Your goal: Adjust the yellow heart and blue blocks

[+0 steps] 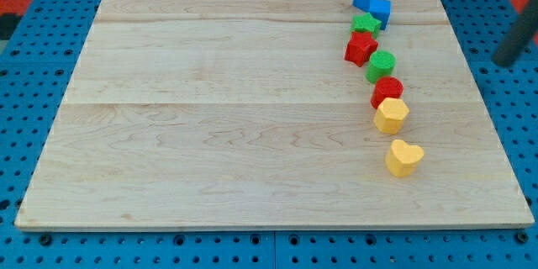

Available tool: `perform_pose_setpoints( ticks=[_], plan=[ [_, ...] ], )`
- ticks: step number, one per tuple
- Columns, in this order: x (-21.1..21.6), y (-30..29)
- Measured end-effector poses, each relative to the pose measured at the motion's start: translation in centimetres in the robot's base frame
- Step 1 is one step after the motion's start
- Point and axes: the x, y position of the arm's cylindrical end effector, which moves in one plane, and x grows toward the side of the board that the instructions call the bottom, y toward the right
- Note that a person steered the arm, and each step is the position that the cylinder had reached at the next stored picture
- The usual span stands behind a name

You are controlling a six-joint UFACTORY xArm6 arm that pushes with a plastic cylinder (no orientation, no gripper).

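A single camera looks down at a slant onto the wooden board (210, 109) from beyond its 6 o'clock edge, facing toward 12 o'clock. The far edge appears narrower than the near one, so the view is oblique, not overhead. It stands near enough for the board to fill almost the whole frame, with blue pegboard (50, 17) showing at the margins. No second view exists to share anything.

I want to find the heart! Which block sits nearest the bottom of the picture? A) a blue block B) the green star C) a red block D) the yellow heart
D: the yellow heart lies lowest in the line, just below the other yellow block.
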Motion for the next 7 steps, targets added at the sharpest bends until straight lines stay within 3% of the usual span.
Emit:
perform_pose_setpoints(
  ticks=[1, 2, 5, 7],
  plan=[
    [-5.3, -0.6],
    [-6.7, -2.0],
    [-8.2, -13.6],
    [-10.0, -14.0]
  ],
)
